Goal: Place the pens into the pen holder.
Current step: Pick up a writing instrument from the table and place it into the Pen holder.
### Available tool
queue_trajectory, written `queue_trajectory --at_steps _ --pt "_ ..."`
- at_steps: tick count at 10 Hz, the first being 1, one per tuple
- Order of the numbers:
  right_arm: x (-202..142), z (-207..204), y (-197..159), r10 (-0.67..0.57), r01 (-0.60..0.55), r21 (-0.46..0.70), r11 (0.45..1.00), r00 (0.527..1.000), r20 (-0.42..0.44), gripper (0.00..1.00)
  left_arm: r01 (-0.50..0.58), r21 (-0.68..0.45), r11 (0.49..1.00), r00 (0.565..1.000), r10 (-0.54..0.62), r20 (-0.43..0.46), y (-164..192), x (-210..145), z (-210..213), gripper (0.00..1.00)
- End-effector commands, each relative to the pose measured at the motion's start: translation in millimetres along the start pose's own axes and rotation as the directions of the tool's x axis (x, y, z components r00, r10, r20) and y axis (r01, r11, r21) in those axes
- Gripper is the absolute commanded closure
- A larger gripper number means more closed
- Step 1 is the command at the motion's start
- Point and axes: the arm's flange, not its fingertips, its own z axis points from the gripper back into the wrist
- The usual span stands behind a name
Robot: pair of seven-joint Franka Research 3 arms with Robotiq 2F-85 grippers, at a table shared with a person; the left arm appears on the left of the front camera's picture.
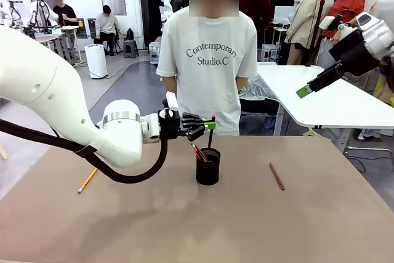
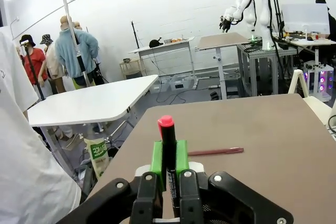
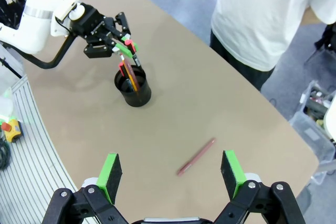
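In the front view the left gripper (image 1: 209,125) pinches the black pen with red end (image 1: 209,138) near its top. The pen is nearly upright, its lower tip just above the mouth of the pen holder (image 1: 208,169), a small black mesh cup in the middle of the table (image 1: 320,226) with a reddish stick (image 1: 199,152) already leaning inside. The yellow-orange pen (image 1: 87,180) lies well off to the left, and the right gripper (image 1: 305,91) hangs high at the right. The risk, as I judge it, comes from the pen's slight tilt: on release its tip could strike the rim or the leaning stick and the pen could topple onto the table. In the left wrist view the green pads (image 2: 156,157) press flat on the slim black barrel, red end up, and the reddish-brown pen (image 2: 216,151) lies flat on the table beyond. In the right wrist view that gripper's fingers (image 3: 109,171) stand spread wide with nothing between them, above the reddish-brown pen and well apart from the holder.
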Motion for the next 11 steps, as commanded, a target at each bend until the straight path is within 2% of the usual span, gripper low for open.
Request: queue_trajectory --at_steps 1,3,4,8,9,11 --pt "0.2 0.4 -0.6 0.000 0.000 0.014 1.000 1.000 0.020 0.00 -0.014 0.017 1.000 1.000 0.014 0.024 -8.4 1.2 8.6 1.00" --pt "0.2 0.4 -0.6 0.000 0.000 0.014 1.000 1.000 0.020 0.00 -0.041 0.003 0.999 0.999 0.041 0.020 -11.4 -5.3 7.7 1.00" --pt "0.2 0.4 -0.6 0.000 0.000 0.014 1.000 1.000 0.020 0.00 -0.050 -0.005 0.999 0.999 0.050 0.022 -12.2 -6.8 7.1 0.90" --pt "0.2 0.4 -0.6 0.000 0.000 0.014 1.000 1.000 0.020 0.00 -0.046 -0.035 0.998 0.998 0.048 0.052 -14.7 -5.3 7.4 0.13" --pt "0.2 0.4 -0.6 0.000 0.000 0.014 1.000 1.000 0.020 0.00 -0.047 -0.037 0.998 0.997 0.049 0.055 -13.9 -5.0 8.1 0.00" --pt "0.2 0.4 -0.6 0.000 0.000 0.014 1.000 1.000 0.020 0.00 -0.036 -0.051 0.998 0.998 0.039 0.056 -15.7 -0.8 10.0 0.00"
